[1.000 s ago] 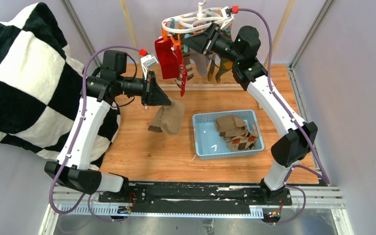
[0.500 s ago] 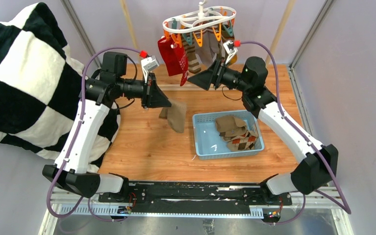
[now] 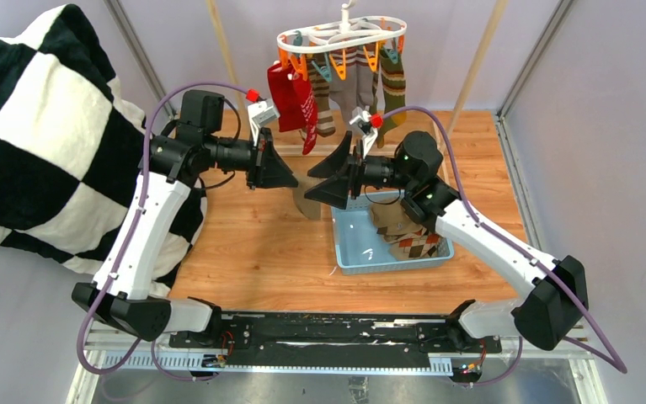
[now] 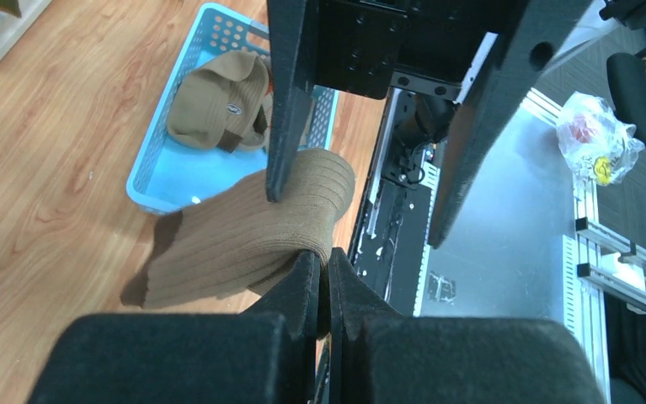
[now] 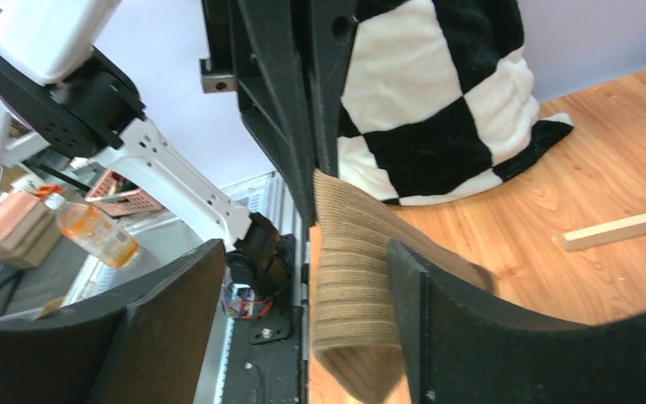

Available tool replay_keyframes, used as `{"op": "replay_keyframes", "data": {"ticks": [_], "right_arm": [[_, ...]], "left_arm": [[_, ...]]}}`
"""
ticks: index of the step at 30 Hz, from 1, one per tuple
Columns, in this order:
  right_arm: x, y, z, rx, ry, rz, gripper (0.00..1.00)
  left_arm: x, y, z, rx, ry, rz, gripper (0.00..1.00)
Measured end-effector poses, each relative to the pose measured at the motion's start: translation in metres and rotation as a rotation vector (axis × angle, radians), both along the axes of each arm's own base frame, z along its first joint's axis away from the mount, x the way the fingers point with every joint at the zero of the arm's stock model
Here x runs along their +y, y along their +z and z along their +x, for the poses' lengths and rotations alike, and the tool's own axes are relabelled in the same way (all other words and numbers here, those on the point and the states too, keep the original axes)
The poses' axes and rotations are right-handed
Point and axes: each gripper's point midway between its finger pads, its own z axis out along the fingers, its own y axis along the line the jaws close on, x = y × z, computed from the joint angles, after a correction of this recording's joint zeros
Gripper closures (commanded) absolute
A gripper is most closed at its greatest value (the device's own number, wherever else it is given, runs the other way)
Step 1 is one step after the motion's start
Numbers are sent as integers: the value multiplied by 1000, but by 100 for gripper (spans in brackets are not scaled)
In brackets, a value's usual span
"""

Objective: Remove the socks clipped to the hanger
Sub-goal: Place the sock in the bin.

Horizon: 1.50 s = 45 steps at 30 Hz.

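The white hanger (image 3: 342, 35) hangs at the back with several socks clipped on it, among them a red one (image 3: 290, 91) and an olive one (image 3: 393, 80). My left gripper (image 3: 292, 178) is shut on the cuff of a taupe-brown sock (image 4: 243, 231) that dangles over the wooden table. My right gripper (image 3: 323, 178) faces it, open. That same sock (image 5: 353, 286) sits between the right fingers (image 5: 437, 320), against one of them. In the left wrist view the left gripper (image 4: 326, 271) pinches the cuff edge.
A light blue basket (image 3: 339, 240) just right of the held sock holds several socks (image 3: 403, 227). A black-and-white checkered blanket (image 3: 41, 143) fills the left side. Wooden rack posts (image 3: 475, 67) stand behind the hanger.
My right arm has come down from the hanger to face the left gripper, and its jaws have opened. The left gripper stayed nearly in place with the taupe sock. The hanger has levelled out.
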Motion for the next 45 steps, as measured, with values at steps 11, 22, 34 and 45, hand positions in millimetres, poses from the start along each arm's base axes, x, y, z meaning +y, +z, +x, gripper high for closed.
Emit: {"op": "replay_keyframes", "data": {"ticks": [11, 22, 34, 45], "right_arm": [[2, -33, 5, 70, -4, -105, 100], [-70, -89, 47, 251, -300, -228, 100], [-166, -248, 67, 701, -776, -571, 42], [-191, -211, 74, 561, -945, -538, 70]], "left_arm": [[2, 7, -6, -34, 6, -2, 2], [26, -19, 14, -72, 148, 101, 0], [57, -49, 39, -17, 303, 185, 0], [86, -61, 61, 57, 441, 178, 0]]}}
